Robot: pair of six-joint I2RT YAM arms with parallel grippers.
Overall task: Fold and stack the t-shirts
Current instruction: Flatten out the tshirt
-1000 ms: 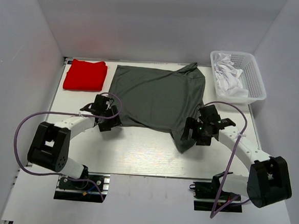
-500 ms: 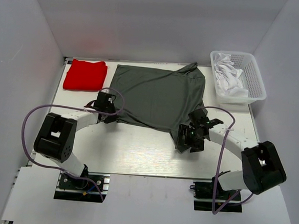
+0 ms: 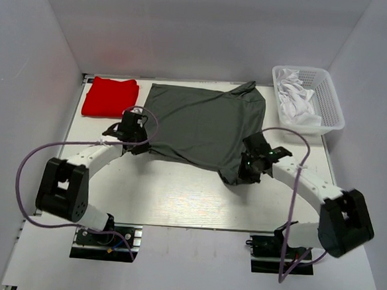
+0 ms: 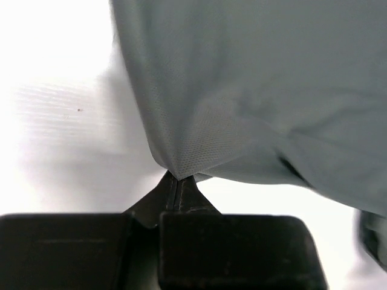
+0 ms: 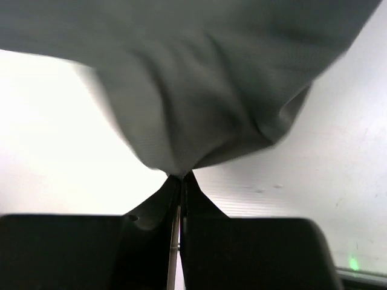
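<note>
The dark grey t-shirt (image 3: pixel 205 122) lies spread out over the far middle of the desk (image 3: pixel 176 197), its far hem close to the desk's far edge and its collar end bunched up toward the far right. The left claw (image 3: pixel 144 147) is clenched on the shirt's near left corner. In the left wrist view the two fingers are pressed together with a small peak of grey fabric pinched between their tips, and the cloth is drawn up into a point there. The right claw (image 3: pixel 242 173) is clenched on the shirt's near right corner, where the fabric runs down toward the near edge in a creased, gathered tongue. The right wrist view shows the same kind of pinch, with folds fanning out from the closed tips. The red t-shirt (image 3: pixel 110 97) sits folded into a neat rectangle at the desk's far left corner, just beside the grey shirt's left edge but apart from it. At the far right corner stands a white basket (image 3: pixel 330 109) with perforated walls, holding crumpled white cloth (image 3: pixel 296 99). Both arms reach inward from the near edge, their cables looping over the desk.
</note>
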